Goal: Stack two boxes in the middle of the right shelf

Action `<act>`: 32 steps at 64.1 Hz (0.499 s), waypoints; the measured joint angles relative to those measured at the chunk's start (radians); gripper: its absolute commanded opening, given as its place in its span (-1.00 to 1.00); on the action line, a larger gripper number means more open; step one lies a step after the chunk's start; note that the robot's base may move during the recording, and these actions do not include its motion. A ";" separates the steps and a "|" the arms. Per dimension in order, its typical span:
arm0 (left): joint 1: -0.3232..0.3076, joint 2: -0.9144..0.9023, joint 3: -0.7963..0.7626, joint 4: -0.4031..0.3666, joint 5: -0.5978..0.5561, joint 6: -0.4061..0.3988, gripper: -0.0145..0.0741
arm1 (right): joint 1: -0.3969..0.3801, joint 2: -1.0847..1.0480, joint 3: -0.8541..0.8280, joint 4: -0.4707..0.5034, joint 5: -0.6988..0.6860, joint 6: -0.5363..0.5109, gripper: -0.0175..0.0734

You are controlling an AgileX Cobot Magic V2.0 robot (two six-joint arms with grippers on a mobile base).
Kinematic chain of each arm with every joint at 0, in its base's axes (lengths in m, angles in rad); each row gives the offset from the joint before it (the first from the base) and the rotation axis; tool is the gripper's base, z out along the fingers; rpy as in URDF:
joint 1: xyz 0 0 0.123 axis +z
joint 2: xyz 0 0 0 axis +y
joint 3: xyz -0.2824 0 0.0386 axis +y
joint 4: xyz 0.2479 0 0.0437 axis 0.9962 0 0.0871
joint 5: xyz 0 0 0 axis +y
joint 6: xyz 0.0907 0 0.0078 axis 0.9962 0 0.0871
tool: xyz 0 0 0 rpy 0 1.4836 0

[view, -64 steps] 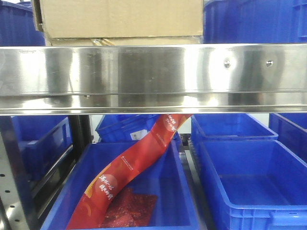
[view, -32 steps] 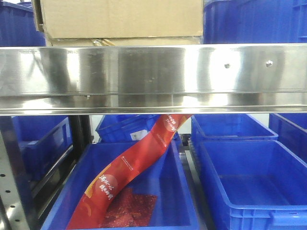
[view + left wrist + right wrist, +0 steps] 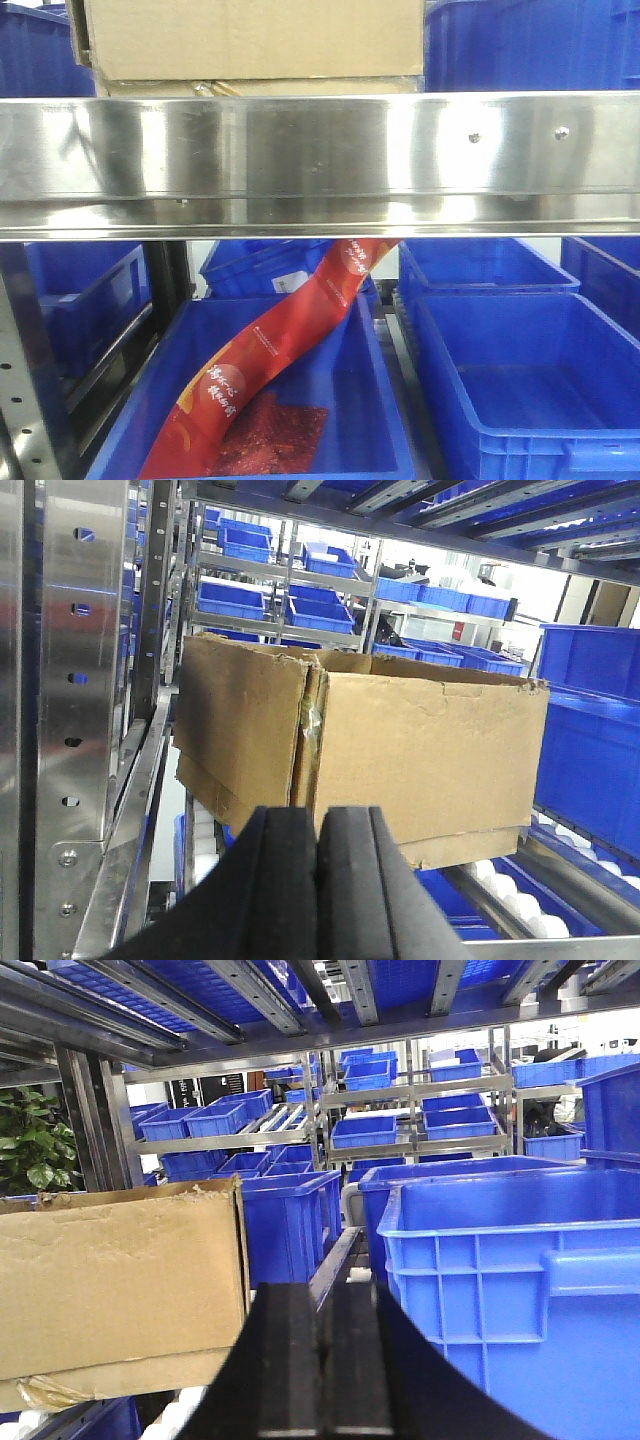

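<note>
The boxes (image 3: 250, 40) are sitting stacked, seemingly one atop the other, just above the shelf (image 3: 320, 160) rail, so both grippers, left (image 3: 318, 880) and right (image 3: 325, 1370), are hanging back pressed together, empty.

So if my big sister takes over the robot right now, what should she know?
Left gripper: shut, holding nothing, pointed at the cardboard boxes.
Right gripper: shut, holding nothing, between the boxes and a blue bin.
The boxes sit on the steel shelf, behind its shiny front rail. The front view shows an upper box on top of a lower box.
Done: the stack looks finished.
Left: probably just pulling both arms back; check the top box sits steady, since its edges look uneven.
</note>
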 measured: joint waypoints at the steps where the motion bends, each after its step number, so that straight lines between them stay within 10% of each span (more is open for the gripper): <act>1: 0.000 0.000 0.000 0.000 0.000 0.000 -0.88 | 0.000 -0.003 0.000 0.000 0.008 0.000 -0.97; 20: 0.000 -0.002 0.000 0.005 0.000 0.000 -0.88 | -0.073 -0.177 0.194 0.180 0.039 -0.387 -0.97; 32: 0.000 -0.002 0.002 0.005 0.000 0.000 -0.88 | -0.128 -0.284 0.422 0.225 -0.116 -0.423 -0.97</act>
